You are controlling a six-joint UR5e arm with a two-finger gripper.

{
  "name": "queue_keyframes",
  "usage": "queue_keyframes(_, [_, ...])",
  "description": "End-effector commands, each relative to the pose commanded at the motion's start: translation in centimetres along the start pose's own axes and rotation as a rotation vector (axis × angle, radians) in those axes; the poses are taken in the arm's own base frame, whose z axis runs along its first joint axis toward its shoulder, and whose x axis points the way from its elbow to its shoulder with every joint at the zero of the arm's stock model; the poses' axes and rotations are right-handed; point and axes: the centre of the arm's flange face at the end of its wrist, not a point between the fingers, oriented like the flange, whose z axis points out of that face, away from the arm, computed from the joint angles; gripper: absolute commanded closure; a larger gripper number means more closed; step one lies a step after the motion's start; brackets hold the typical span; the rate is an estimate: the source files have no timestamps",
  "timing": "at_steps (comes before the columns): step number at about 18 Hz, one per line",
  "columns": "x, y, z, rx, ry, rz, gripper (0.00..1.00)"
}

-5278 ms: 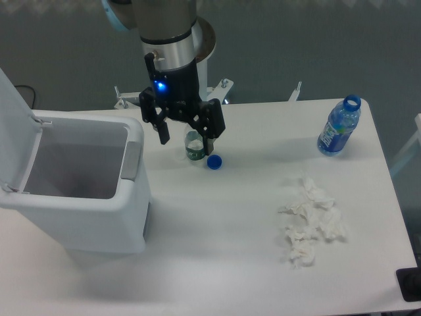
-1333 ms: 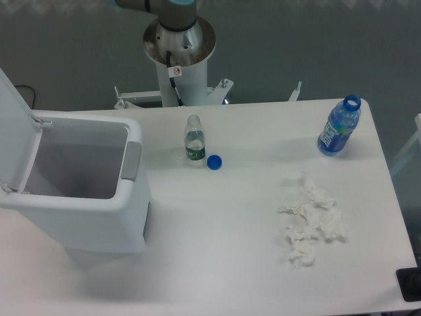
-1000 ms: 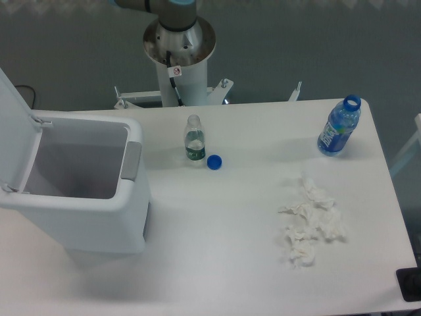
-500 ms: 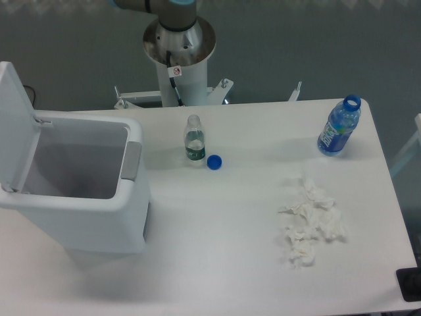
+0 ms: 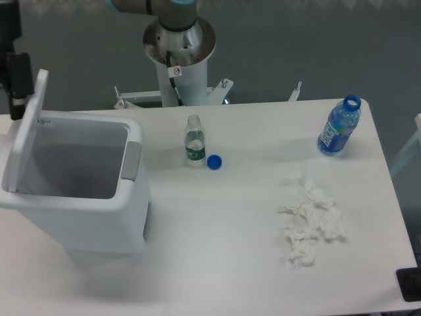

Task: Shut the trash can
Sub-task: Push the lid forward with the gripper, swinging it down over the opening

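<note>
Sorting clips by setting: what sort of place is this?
Probably a robotics lab: a robot arm's pedestal behind a bare white table holding staged items, a trash can, bottles and crumpled tissues.

The trash can [image 5: 79,191] fills the tabletop's [image 5: 217,263] left end, its lid [image 5: 26,128] standing nearly upright along the far-left rim, so the mouth is open from above and from the right. The gripper [image 5: 14,66], a dark shape, sits just behind the lid's top edge. Near the can's right, a small clear bottle [image 5: 193,141] and a blue cap [image 5: 214,161] stand close together. Crumpled tissues [image 5: 309,220] and a blue bottle [image 5: 339,127] occupy the right side. Bare surface runs along the front edge and through the middle.
</note>
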Motion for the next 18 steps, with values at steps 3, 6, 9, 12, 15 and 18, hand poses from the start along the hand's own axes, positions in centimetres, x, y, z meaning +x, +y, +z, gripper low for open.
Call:
queue_keyframes(3, [-0.8,0.6,0.4,-0.01,-0.006,-0.016,0.0])
queue_keyframes(6, [-1.8,1.1,0.8,-0.028,-0.022,-0.03,0.0])
queue_keyframes(9, [-2.9,1.7,1.1,-0.048,-0.044,-0.046,0.0])
queue_keyframes(12, [-3.8,2.2,1.3,-0.055,-0.053,-0.063,0.0])
queue_keyframes(15, [-4.5,2.7,1.6,-0.063,-0.058,-0.076,0.0])
queue_keyframes(18, [-5.5,3.2,1.7,-0.067,-0.072,-0.093,0.0])
